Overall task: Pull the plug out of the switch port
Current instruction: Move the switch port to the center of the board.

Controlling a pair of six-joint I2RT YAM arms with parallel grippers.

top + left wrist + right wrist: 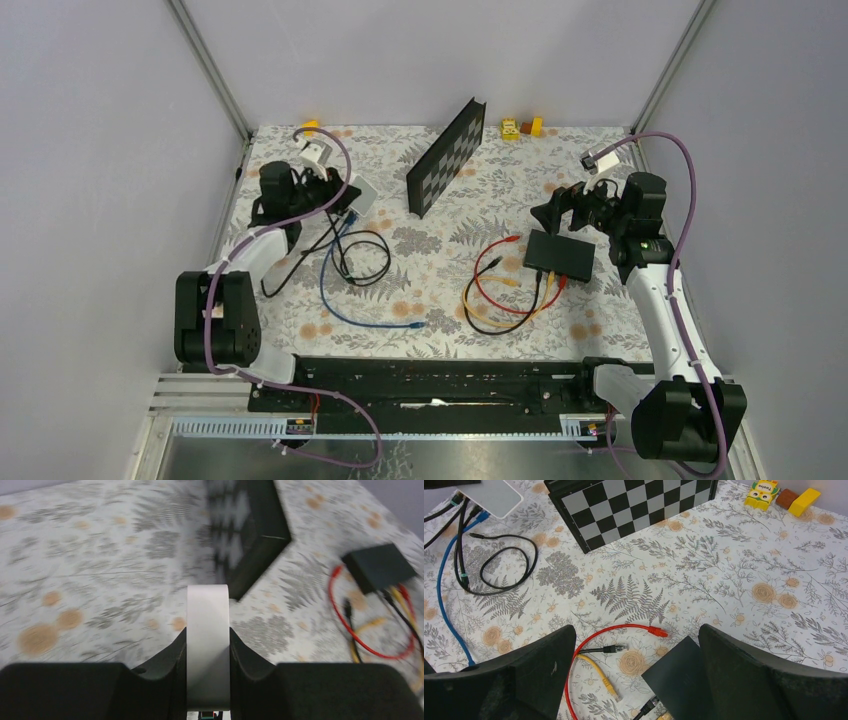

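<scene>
Just below the wide-open right tool (pixel 636 630) lies the flat matte black rectangular switch (pixel 679 675). Left tool (pixel 208 640) is clamped narrow on a flat pale grey pad (pixel 208 611).

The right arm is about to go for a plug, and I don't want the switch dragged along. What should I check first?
1. Right gripper open: ok, jaws stand wide apart.
2. Switch lined up: ok, its corner lies between those jaws in the right wrist view.
3. Plug seated: ok, a black plug sits in the switch's near edge, with other cables beside it.
4. Which plug is meant: cannot tell.
5. Switch braced: not ok, the left gripper is shut on the pale grey box across the table, and nothing holds the switch.
</scene>
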